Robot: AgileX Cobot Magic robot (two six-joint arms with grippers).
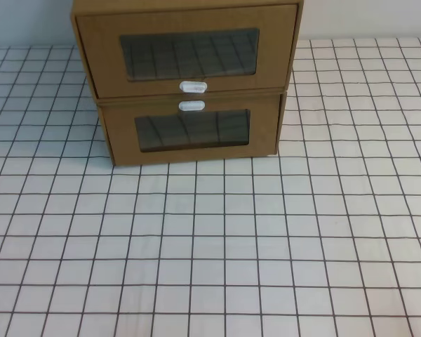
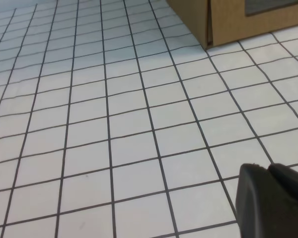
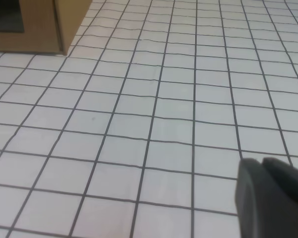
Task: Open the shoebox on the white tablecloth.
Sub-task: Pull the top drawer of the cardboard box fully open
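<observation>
Two brown cardboard drawer boxes stacked at the far centre-left of the scene. Upper one is the shoebox (image 1: 186, 49): flat matte cardboard front, rectangular clear window reflecting grid lines, small white oval tab handle (image 1: 193, 87) below the window at the front's bottom edge; drawer looks flush, closed. It sits directly on the lower box (image 1: 193, 133), same cardboard, same kind of window, but its white tab (image 1: 191, 106) is above the window, so the two tabs are just apart, one over the other. Upper front is a bit wider and juts left past the lower one. Both stand on the white tablecloth (image 1: 266, 232), smooth cloth printed with thin black lines in small squares, slightly wavy in places, covering the whole near area. Pale wall strip behind at the far edge. Left gripper (image 2: 270, 201): only dark, rounded matte plastic tips at the near right corner of the left wrist view, pressed together, nothing between them, over bare cloth, box corner far right of that view. Right gripper (image 3: 268, 193): same dark tips at the near right of the right wrist view, closed up, holding nothing, box corner at the far left.
</observation>
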